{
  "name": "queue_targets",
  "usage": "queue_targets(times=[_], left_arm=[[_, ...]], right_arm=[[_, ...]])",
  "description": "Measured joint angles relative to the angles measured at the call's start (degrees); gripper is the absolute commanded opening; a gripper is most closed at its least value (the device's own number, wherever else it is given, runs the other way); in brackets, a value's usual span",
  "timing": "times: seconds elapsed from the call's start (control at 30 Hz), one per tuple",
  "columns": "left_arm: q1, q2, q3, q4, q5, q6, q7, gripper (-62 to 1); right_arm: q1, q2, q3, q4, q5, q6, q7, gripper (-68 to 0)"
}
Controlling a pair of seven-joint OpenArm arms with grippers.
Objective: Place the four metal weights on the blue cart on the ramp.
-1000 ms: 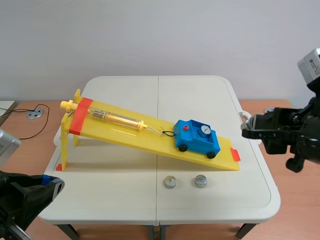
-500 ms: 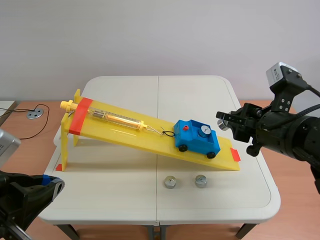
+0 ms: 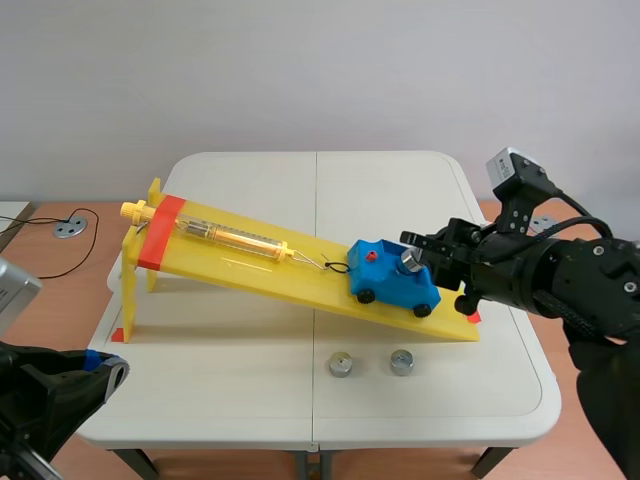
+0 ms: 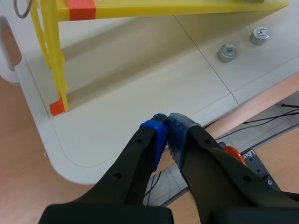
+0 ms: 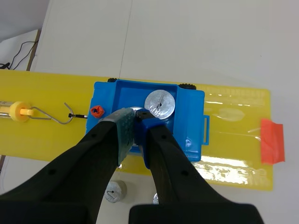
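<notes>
The blue cart [image 3: 393, 284] sits low on the yellow ramp [image 3: 250, 268], hooked to a spring scale [image 3: 225, 236]. My right gripper [image 3: 412, 260] hangs over the cart's tray, shut on a metal weight [image 5: 136, 111] that shows only as a sliver between the fingers. In the right wrist view another weight [image 5: 160, 103] lies in the cart [image 5: 190, 122] just ahead of the fingers. Two more weights [image 3: 340, 364] [image 3: 402, 361] rest on the table in front of the ramp. My left gripper [image 4: 167, 129] is shut on nothing, low by the table's front left corner.
The ramp stands on yellow legs [image 4: 52, 56] at its raised left end. In the left wrist view the two loose weights [image 4: 227, 52] [image 4: 259, 35] lie far ahead of the gripper. White table [image 3: 200, 390] lies bare between the left gripper and these weights.
My right arm has swung in from the table's right edge to above the cart, carrying a weight. The left arm has stayed put.
</notes>
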Motion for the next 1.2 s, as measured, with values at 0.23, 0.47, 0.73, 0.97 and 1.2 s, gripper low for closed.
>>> queue_targets(times=[0.23,0.47,0.73,0.97,1.2], left_arm=[[-0.02,0.0,0.0,0.0,0.0,0.0,0.0,-58.2],[-0.02,0.0,0.0,0.0,0.0,0.0,0.0,-58.2],[-0.02,0.0,0.0,0.0,0.0,0.0,0.0,-58.2],[-0.02,0.0,0.0,0.0,0.0,0.0,0.0,-58.2],[-0.74,0.0,0.0,0.0,0.0,0.0,0.0,-58.2]], right_arm=[[1.4,-0.98,0.0,-3.69,-0.37,0.81,0.2,-66.9],[1.55,-0.98,0.0,-4.83,-0.66,0.5,0.17,-66.5],[1.55,-0.98,0.0,-4.83,-0.68,0.39,0.39,-46.1],[1.29,-0.96,1.95,-4.33,-0.68,2.45,0.35,-37.3],[-4.61,2.91,5.81,5.73,-0.63,4.55,-0.5,-36.6]])
